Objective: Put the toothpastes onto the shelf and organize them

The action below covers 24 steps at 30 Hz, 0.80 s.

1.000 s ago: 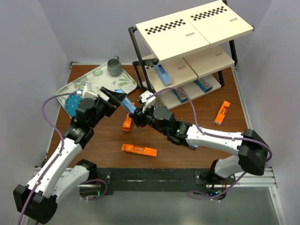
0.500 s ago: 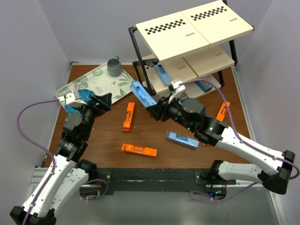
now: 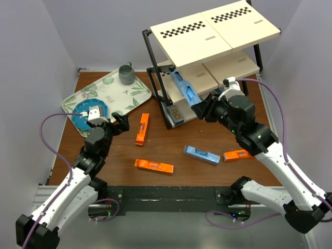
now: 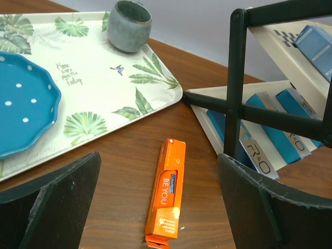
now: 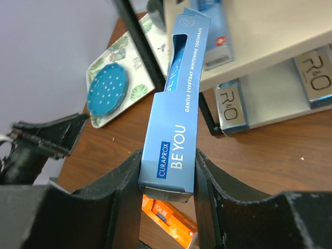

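Observation:
My right gripper (image 3: pixel 199 108) (image 5: pixel 168 174) is shut on the end of a blue toothpaste carton (image 3: pixel 187 90) (image 5: pixel 177 124). The carton's far end reaches over the middle board of the shelf (image 3: pixel 218 31) (image 5: pixel 270 31), beside another blue carton (image 5: pixel 212 31) lying there. Blue cartons (image 5: pixel 228 106) with silver ends rest on the lower board. My left gripper (image 3: pixel 120 123) (image 4: pixel 160 156) stands wide open well above the table, touching nothing. Loose on the table are several orange cartons and a blue one (image 3: pixel 201 154).
A leaf-patterned tray (image 3: pixel 129 93) (image 4: pixel 104 78) at the back left holds a blue plate (image 3: pixel 83 111) (image 4: pixel 21 104) and a grey cup (image 3: pixel 126 73) (image 4: pixel 129 26). The shelf's black post (image 4: pixel 236 78) stands just right of the left gripper. Grey walls close in both sides.
My right arm swung right and back, carrying the blue carton from the table's middle up to the shelf. My left arm drew back to the left. The right-hand orange carton is now hidden by my right arm.

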Motion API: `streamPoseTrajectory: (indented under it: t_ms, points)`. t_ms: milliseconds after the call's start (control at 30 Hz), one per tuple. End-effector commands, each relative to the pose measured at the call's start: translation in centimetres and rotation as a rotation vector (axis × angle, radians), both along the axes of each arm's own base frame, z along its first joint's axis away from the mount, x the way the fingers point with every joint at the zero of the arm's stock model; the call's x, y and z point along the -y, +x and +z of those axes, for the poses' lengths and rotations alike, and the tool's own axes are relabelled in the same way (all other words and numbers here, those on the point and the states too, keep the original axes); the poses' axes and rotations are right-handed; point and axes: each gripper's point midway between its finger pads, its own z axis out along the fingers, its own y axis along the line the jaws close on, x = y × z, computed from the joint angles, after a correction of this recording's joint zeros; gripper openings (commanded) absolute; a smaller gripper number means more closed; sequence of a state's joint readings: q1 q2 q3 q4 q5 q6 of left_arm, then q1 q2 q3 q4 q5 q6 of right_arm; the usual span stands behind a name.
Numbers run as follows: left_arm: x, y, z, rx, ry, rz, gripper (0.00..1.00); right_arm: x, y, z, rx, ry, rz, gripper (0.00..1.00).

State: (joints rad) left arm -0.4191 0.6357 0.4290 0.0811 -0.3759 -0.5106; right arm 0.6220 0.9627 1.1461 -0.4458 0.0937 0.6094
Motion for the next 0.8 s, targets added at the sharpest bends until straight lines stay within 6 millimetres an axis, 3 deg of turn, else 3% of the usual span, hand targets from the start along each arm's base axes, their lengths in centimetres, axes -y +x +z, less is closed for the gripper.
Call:
streamPoseTrajectory:
  t_ms: [0,333,533,767]
  points:
    - [-0.7,0.4,2.4,0.096,0.018,0.039,1.0,1.0,1.6,1.9,-0.013,0.145,-0.022,0.02]
    - [-2.6,0.2,4.3,0.143,0.158,0.101,1.0,6.7,8.6,3.4,0.018,0.381,-0.118,0.06]
    - [-2.8,0.2,4.4,0.155,0.182,0.109,1.0,7.6,13.0,2.1,-0.027,0.413,-0.1,0.06]
    - [-2.8,0.4,4.3,0.158,0.186,0.107,1.0,6.9,17.0,1.0,-0.07,0.468,-0.038,0.1]
